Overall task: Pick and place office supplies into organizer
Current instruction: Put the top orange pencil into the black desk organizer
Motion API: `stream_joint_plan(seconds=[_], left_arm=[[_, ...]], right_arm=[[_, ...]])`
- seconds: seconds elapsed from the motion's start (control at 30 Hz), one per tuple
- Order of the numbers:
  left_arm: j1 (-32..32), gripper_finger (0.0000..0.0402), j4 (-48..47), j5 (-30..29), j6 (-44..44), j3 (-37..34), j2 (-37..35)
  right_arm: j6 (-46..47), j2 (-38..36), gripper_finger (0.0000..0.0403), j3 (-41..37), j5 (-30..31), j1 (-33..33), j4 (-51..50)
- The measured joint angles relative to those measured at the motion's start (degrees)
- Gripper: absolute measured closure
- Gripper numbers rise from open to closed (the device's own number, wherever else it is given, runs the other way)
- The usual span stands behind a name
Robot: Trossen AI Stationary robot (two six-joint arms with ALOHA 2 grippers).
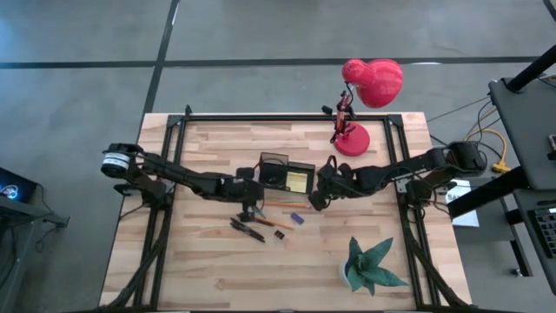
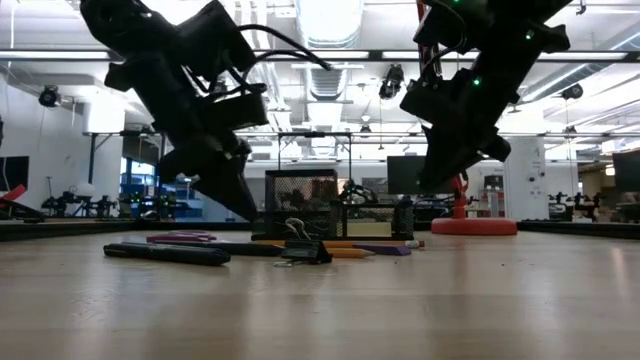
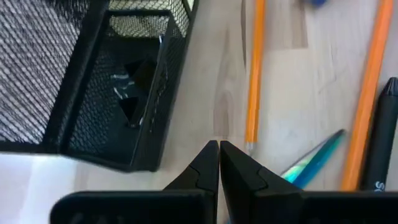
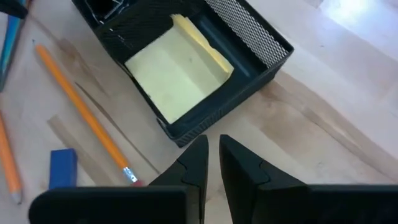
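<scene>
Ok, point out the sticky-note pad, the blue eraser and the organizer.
sticky-note pad [image 4: 177, 79]: right wrist view, middle of top sheet.
blue eraser [image 4: 63, 168]: right wrist view, top face.
organizer [image 4: 249, 28]: right wrist view, mesh side wall.

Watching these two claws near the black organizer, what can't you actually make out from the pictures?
- High view: the small dark bits on the table are too small to identify.
- Left wrist view: the organizer is cut off by the picture's edge; mesh obscures its contents.
- Low view: the sticky-note pad is hidden behind the organizer's wall.
</scene>
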Motion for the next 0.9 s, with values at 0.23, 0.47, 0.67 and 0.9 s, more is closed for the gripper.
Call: stream_joint_plan(seconds=[0.23,0.47,0.67,0.9], left_arm=[[-1.14,0.0401,0.19,4.20,16.76,0.11,-0.08],[-1.04,0.0401,0.43,7.07,10.04,0.44,-0.10],[-1.01,0.0401,0.51,7.37,1.85,0.33,0.16],[-0.38,0.0401,0.37,7.53,-2.37,0.06,0.20]], right_arm=[[-1.20,0.04,0.0369,-0.26,-0.07,-0.11,0.02],[-3.48,0.04,0.0369,-0.26,-0.72,-0.11,0.03],[-3.67,0.04,0.0369,-0.26,-0.72,-0.11,0.08],[-3.67,0.04,0.0369,-0.26,-0.70,-0.11,0.63]])
